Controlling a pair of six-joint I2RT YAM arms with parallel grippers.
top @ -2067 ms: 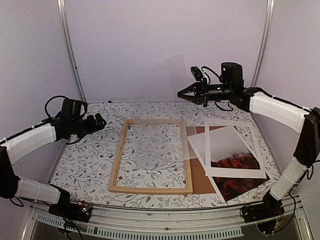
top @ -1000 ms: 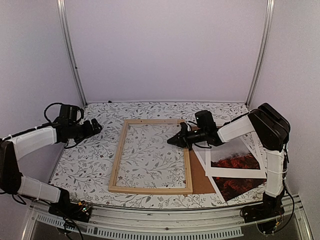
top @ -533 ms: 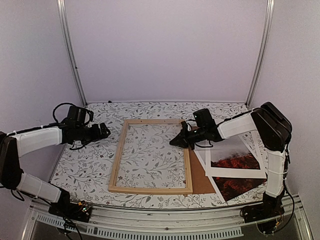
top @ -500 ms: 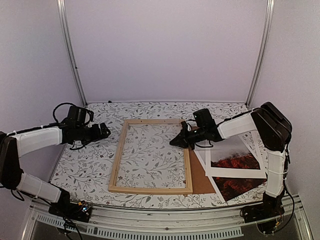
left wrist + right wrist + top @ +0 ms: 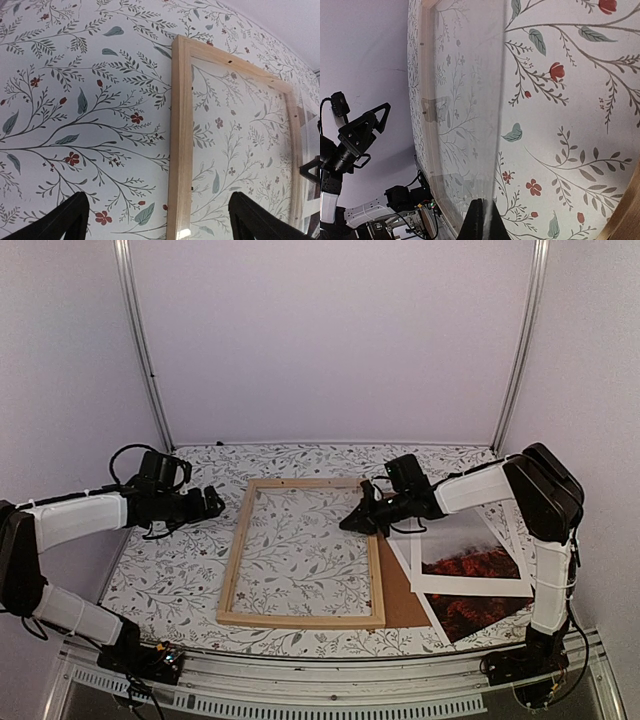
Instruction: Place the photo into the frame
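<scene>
Now that the right gripper (image 5: 347, 524) has come down from high up to the right rail of the frame (image 5: 236, 555), clenched on the clear pane (image 5: 465, 115), the glazing appears nearly seated. The left gripper (image 5: 212, 503), released, has edged closer. The photo (image 5: 480, 612) lies lower right under the mat (image 5: 470, 585), not yet loaded.

Left arm reaches inward, left gripper (image 5: 208, 502) spread wide; right arm stretches leftward and low, right gripper (image 5: 348, 523) pinched on a clear sheet (image 5: 465, 125)

frame (image 5: 235, 560): pale bare wood, matt
clear pane (image 5: 465, 115): see-through, glossy, catching glare
table cover (image 5: 170, 570): matt floral print
backing board (image 5: 400, 595): plain brown card, matt
</scene>
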